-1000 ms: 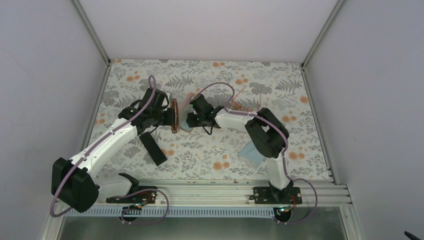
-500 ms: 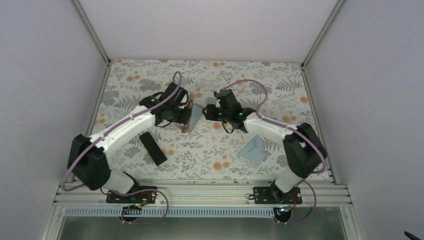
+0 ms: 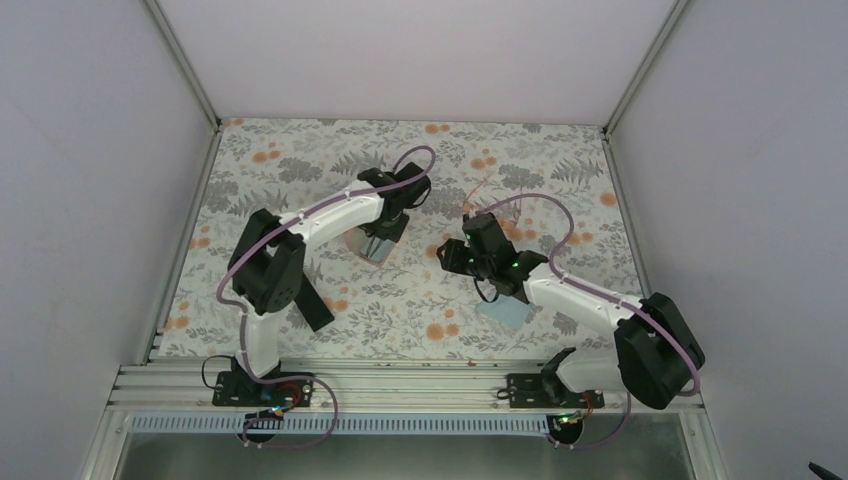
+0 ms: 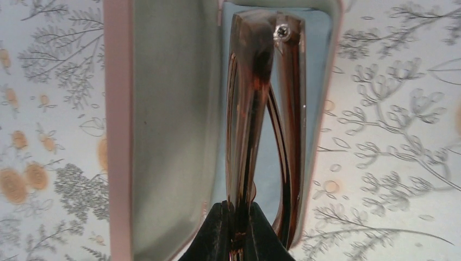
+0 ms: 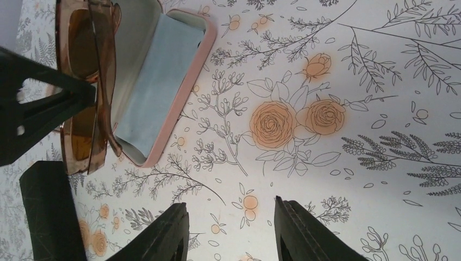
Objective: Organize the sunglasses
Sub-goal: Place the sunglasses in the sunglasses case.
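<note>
**Sunglasses [image 4: 243, 109] held on edge at an open pink case**

From above, the left gripper [image 3: 383, 228] hangs over the middle of the floral table [image 3: 560, 160], right above the pink case [image 3: 372, 248], and hides most of the pair. The right gripper [image 3: 450, 255] sits near, to the right, apart from the case. A black case [image 3: 305, 295] lies at the near left. A loose blue cloth [image 3: 505, 312] shows beneath the right arm.

At the left wrist, the sunglasses are folded, with a thin, glossy, see-through dark brown frame and a silver hinge screw at the far end. The black fingertips [image 4: 220, 231] are pinched on the near end. The pair stands on edge, and its long axis runs straight away from the gripper, up the picture, in line with the case's length. The case's pale blue lining cloth [image 4: 269, 179] lies behind it, and the grey inside of the lid is to the left. Whether the frame touches the case cannot be told.

At the right wrist, the pair looks amber with tinted, see-through lenses. It runs top to bottom at the left edge, alongside the case's long side, with a black finger of the left gripper crossing it. The right gripper's own fingers [image 5: 163, 234] stand apart, with only bare table between them.
</note>
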You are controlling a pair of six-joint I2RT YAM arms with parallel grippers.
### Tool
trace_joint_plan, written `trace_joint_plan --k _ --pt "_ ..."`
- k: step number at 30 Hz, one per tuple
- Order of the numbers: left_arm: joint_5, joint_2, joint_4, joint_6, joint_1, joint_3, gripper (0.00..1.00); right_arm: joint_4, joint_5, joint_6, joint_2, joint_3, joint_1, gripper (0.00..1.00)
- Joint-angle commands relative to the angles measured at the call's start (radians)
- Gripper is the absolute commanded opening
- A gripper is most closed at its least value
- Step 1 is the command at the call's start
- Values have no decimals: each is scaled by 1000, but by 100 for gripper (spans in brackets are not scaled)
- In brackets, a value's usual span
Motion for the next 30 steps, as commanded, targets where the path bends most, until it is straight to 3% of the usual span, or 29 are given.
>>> trace_joint_plan --k 1,10,23,30 --pt "-129 61 -111 -14 -14 99 2 11 21 29 -24 -22 -5 43" --pt "-344 303 -319 -125 -85 304 2 42 -4 37 16 -32 -4 42" --pt "-353 388 -343 -147 -90 376 3 38 9 40 7 -45 -5 41" --pt "-356 401 -338 -137 -99 364 12 33 17 43 -2 -49 -5 41"
